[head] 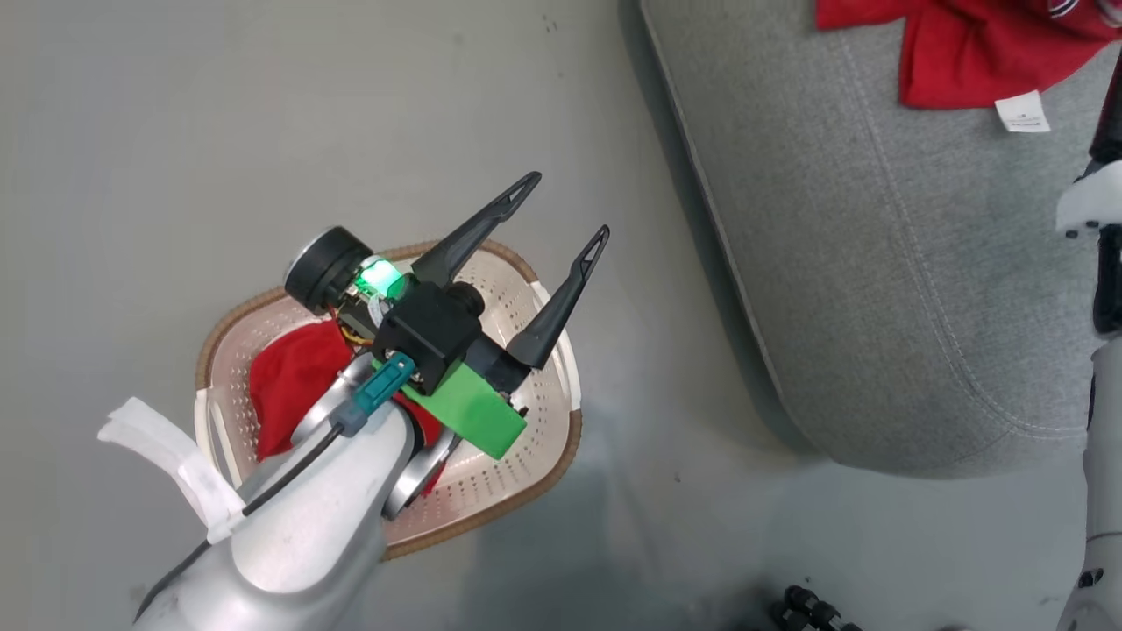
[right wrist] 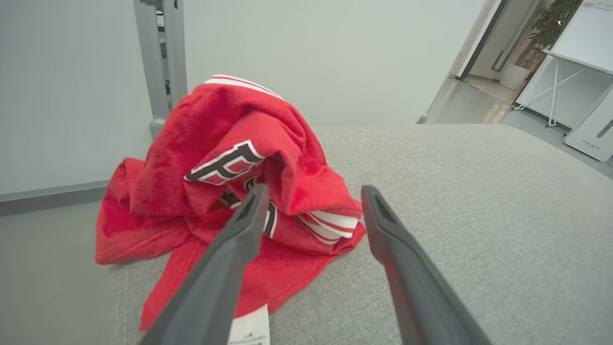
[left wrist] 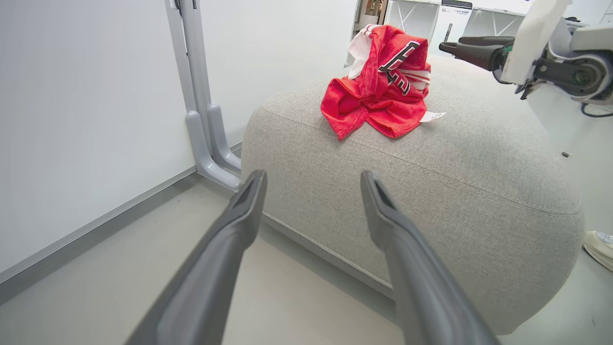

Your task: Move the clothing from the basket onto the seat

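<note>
One red garment lies in the cream basket on the floor, partly hidden by my left arm. My left gripper hovers above the basket's far rim, open and holding nothing; in the left wrist view the left gripper points at the grey seat. The other piece of clothing, red with a dark letter logo and a white tag, sits crumpled on the seat. My right gripper is open just in front of it, and the right gripper hangs level beside the heap.
The seat stands right of the basket with a strip of bare floor between. A grey post and white wall stand behind the seat. A pale shoe rests on the floor by its near right-hand end. Dark wheels show below.
</note>
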